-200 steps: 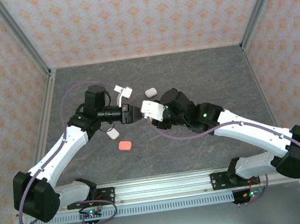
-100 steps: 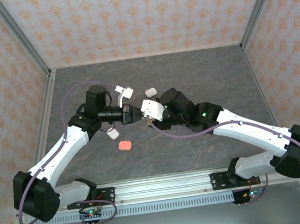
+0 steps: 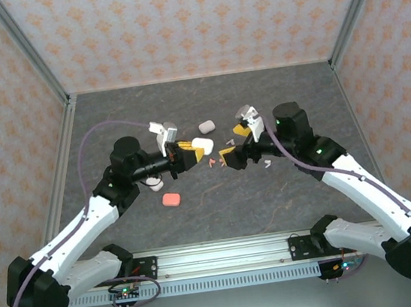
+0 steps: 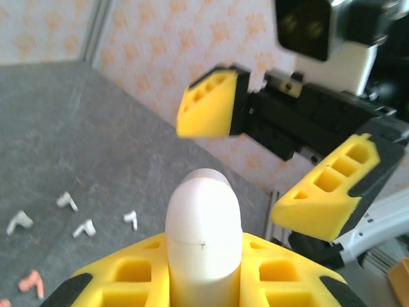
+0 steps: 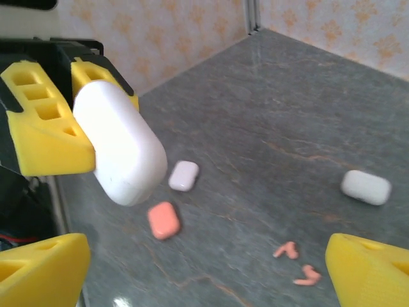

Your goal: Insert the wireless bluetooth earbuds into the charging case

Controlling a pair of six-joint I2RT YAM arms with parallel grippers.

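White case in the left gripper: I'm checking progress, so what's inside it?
The case is shut, so its inside is hidden; only the lid seam shows. White and pink earbuds lie loose on the table.

— We find the overhead view bright and evenly lit from above. The arms cast only soft, faint shadows on the table (image 3: 274, 99).
— Our wrist views look softer. From the left wrist the charging case (image 4: 203, 217) is fairly crisp, but the wall behind is pale and blurred.
— From the right wrist we see the yellow fingers (image 5: 367, 272) at the lower corners out of focus, and a sheen on the far tabletop.
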